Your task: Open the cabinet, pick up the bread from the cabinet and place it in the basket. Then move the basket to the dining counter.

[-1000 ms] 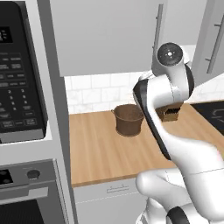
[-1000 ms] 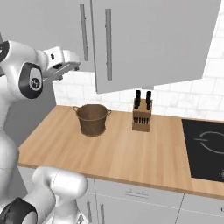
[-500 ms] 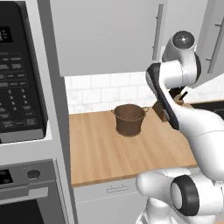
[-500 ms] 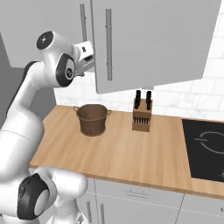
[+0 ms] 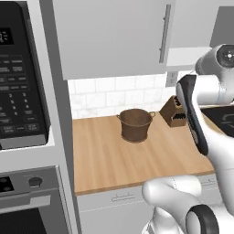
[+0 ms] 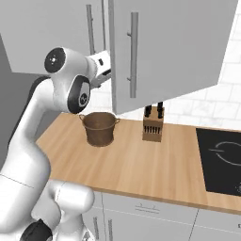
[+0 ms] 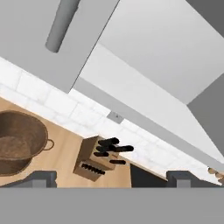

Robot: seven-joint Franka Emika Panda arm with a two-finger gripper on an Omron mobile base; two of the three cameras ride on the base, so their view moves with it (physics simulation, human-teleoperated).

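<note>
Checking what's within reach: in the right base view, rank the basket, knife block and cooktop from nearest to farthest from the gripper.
1. The basket, below the gripper.
2. The knife block, mid-counter.
3. The cooktop, far right.

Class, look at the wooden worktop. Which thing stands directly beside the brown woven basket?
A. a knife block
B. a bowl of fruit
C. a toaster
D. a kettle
A: the knife block, with dark handles sticking out, stands on the worktop just to the side of the basket.
</note>
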